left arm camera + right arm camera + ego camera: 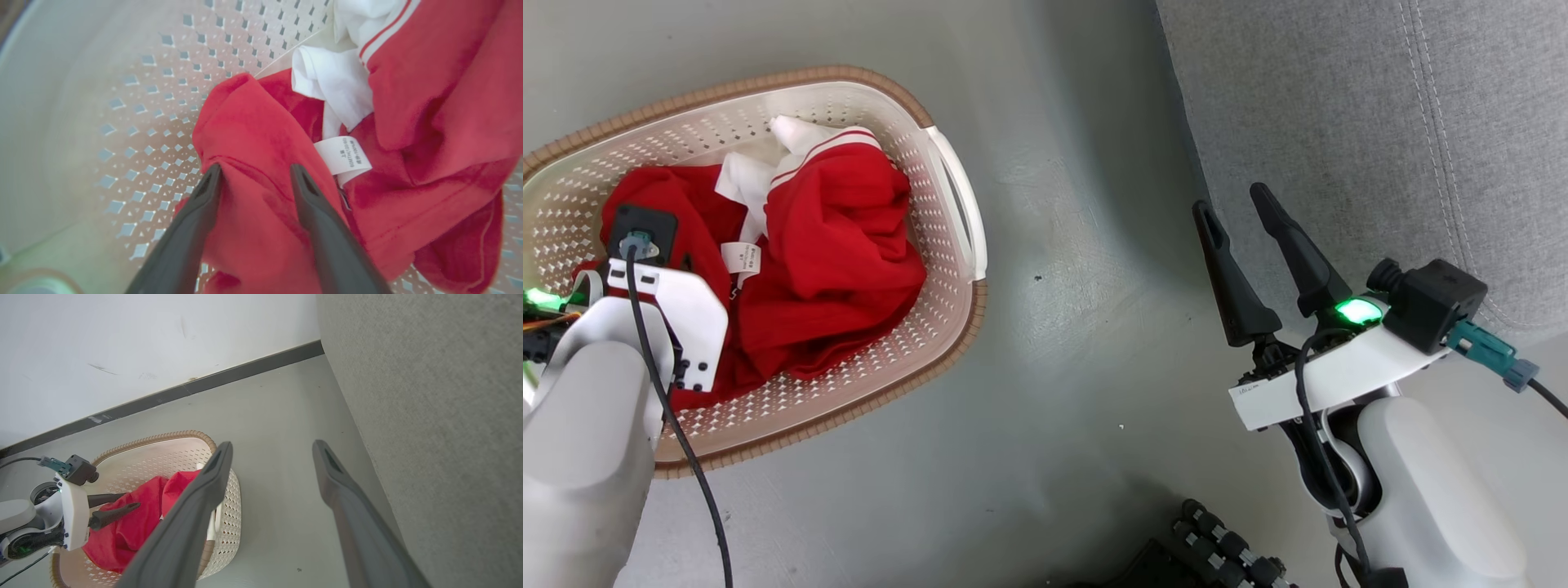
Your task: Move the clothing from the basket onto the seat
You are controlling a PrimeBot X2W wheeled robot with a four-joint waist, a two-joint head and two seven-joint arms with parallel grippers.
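The basket (849, 77) stands on the floor at the left, holding the red clothing (841, 245) with white trim and a small label. My left wrist (678, 318) hangs over the basket's left half, its fingers hidden below it. In the left wrist view my left gripper (255, 171) is open, its fingers straddling a raised fold of the clothing (253, 130) near the basket wall (143, 102). The right wrist view shows that gripper (131, 499) down among the clothing (135, 526). My right gripper (1229, 200) is open and empty beside the grey seat (1339, 98).
Bare grey floor (1078, 286) separates the basket from the seat's front edge. A white wall with a dark baseboard (245, 369) runs behind the basket (163, 437). Part of my dark base (1225, 547) shows at the bottom. A black cable (686, 457) trails off my left wrist.
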